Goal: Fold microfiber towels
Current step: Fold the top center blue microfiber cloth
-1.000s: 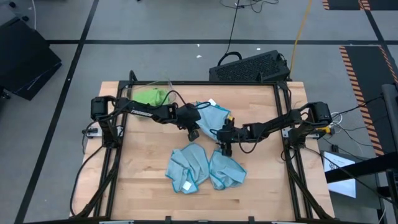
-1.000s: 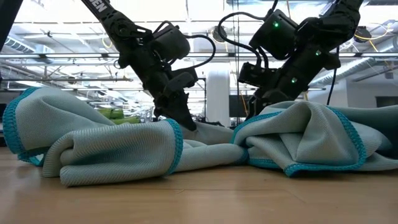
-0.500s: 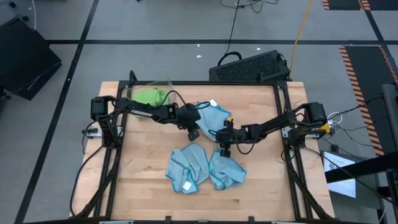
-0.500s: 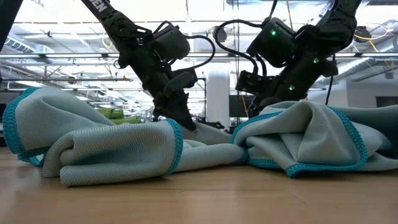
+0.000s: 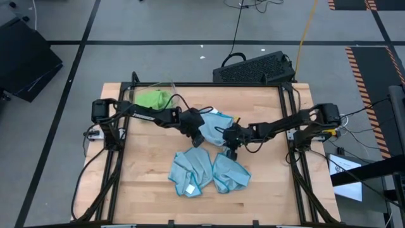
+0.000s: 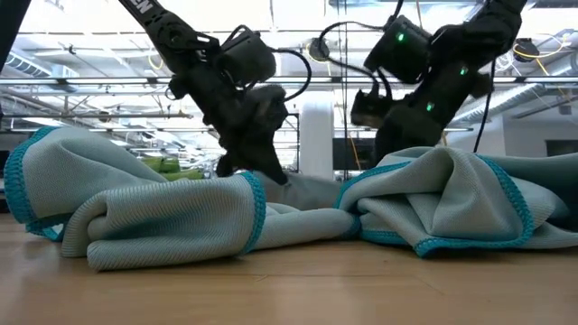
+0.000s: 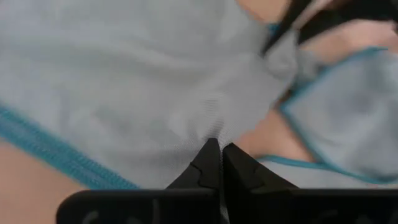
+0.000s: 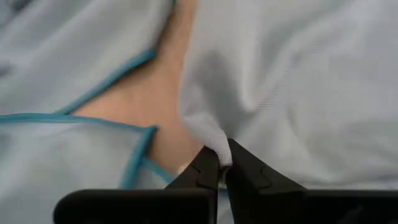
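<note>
A light blue microfiber towel (image 5: 212, 122) lies crumpled on the table's middle, between my two grippers. My left gripper (image 5: 198, 137) is shut on its left part and my right gripper (image 5: 229, 145) on its right part. Two more light blue towels (image 5: 190, 170) (image 5: 231, 175) lie bunched nearer the front edge; in the low view they (image 6: 163, 217) (image 6: 452, 203) hide my right gripper's fingertips. A lime green towel (image 5: 152, 99) sits at the far left. My left gripper pinches a small pucker of the towel's cloth (image 7: 214, 132) between its two fingertips, away from the teal hem (image 7: 56, 158). The fingers slant down from the table's left. The towel rests on the table. My right gripper pinches a raised fold of the towel (image 8: 213, 142) between its two fingertips, beside a bare patch of table (image 8: 161, 106). The fingers slant down from the table's right. The cloth rises to the fingers; the rest lies on the table.
A clear bin (image 5: 158, 88) holds the lime green towel at the far left corner. A black keyboard-like box (image 5: 253, 68) stands just beyond the table's far edge. Bare wood (image 5: 145, 183) lies at the front left and front right.
My right gripper has shut on the middle towel's right part. Both wrists have rolled. The middle towel has bunched narrower, its far part drawn in toward the grippers.
</note>
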